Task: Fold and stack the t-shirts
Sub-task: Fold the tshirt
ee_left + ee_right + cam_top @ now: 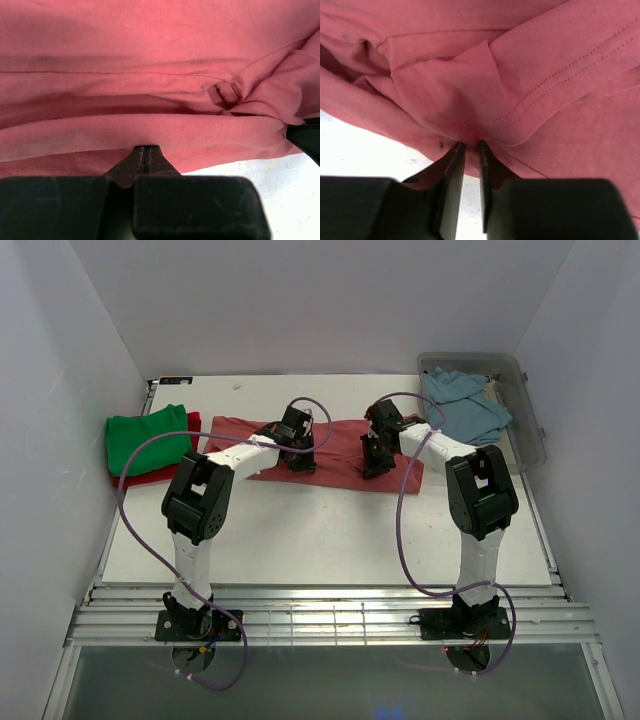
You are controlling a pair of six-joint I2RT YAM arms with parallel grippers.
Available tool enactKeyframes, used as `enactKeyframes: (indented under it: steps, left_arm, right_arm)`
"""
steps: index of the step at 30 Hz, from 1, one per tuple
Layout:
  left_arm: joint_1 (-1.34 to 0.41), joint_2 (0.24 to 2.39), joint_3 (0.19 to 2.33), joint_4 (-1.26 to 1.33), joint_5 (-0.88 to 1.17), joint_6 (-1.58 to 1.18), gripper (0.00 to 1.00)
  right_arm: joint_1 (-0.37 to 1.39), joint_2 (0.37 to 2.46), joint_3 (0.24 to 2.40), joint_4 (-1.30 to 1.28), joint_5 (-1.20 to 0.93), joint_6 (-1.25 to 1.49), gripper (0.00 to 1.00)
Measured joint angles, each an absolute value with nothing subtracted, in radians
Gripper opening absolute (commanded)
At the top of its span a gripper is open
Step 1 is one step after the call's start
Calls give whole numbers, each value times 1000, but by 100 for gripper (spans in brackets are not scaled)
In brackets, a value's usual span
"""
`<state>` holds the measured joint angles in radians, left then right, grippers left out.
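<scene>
The clear bin (535,430) sits far off past the right gripper (470,146), out on its outer side, and the blue shirt (462,405) lies bunched up inside it. I see nothing else in the bin. The pink shirt (340,440) lies spread in a long strip on the white table (330,540), right under both sets of fingers. The right gripper's fingers are almost together and still closing on a fold of the pink shirt between their tips. The left gripper (145,152) has its fingers pressed tight together, and their tips are nipping the near edge of the same shirt. Well away from the left fingers, out on their outer side, the green shirt (148,440) lies folded on top of the red shirt (135,478), which peeks out from under it.
</scene>
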<state>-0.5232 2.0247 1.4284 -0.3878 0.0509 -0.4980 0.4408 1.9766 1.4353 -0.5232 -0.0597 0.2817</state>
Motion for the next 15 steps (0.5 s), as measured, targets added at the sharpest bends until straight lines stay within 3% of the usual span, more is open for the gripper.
enactKeyframes:
  steps: [2,15]
  left_arm:
    - [-523,2025,1430,-387,45,-497,0]
    - [-523,2041,1422,-383,29,-498,0]
  right_arm:
    - [441,1989,1444,-524,-59,281,15]
    - [441,2030,1707,-578,-23,266,9]
